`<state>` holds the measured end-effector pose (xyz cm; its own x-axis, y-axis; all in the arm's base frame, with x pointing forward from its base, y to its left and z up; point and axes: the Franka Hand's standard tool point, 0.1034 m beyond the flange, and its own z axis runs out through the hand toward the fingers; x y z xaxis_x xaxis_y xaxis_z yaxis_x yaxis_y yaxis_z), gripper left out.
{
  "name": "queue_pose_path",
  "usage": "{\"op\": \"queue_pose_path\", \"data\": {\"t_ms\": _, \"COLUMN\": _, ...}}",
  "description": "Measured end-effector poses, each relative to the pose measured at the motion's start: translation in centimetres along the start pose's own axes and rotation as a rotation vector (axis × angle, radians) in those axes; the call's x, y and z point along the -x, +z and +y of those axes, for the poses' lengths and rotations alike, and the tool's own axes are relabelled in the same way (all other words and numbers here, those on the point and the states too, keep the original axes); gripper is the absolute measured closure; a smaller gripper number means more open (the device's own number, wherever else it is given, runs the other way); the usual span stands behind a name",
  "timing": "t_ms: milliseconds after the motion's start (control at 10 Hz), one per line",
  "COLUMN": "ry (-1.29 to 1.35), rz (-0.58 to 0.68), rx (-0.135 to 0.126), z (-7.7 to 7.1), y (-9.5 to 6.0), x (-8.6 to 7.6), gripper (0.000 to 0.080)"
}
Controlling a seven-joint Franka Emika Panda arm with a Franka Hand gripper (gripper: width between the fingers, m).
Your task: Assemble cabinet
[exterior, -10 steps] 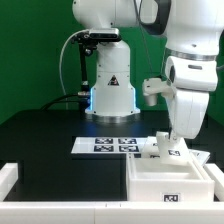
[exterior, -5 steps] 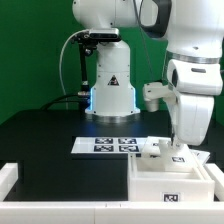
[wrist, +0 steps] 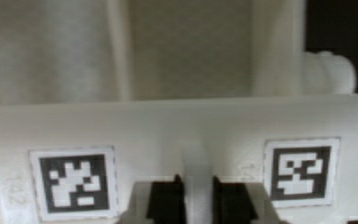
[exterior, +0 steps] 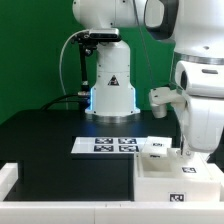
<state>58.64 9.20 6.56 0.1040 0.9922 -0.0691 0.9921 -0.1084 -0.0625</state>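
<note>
Exterior view: the marker board (exterior: 108, 145) lies on the black surface (exterior: 45, 140), well to the exterior view's left of the tool (wrist: 188, 198). A small tagged white panel (exterior: 155, 146) sits nearer. The cabinet (exterior: 160, 186) stands directly beneath the tool, whose dark fingers (wrist: 158, 200) pinch almost together on the thin white ridge of a separate tagged piece.
</note>
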Motion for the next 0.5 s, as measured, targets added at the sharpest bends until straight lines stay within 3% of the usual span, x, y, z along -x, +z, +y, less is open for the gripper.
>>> {"op": "queue_pose_path", "data": {"t_ms": 100, "ry": 0.003, "rz": 0.003, "rx": 0.006, "z": 0.62, "y": -0.03, "x": -0.08, "gripper": 0.0735}}
{"op": "queue_pose_path", "data": {"t_ms": 500, "ry": 0.002, "rz": -0.01, "rx": -0.023, "z": 0.66, "y": -0.06, "x": -0.05, "gripper": 0.0735}}
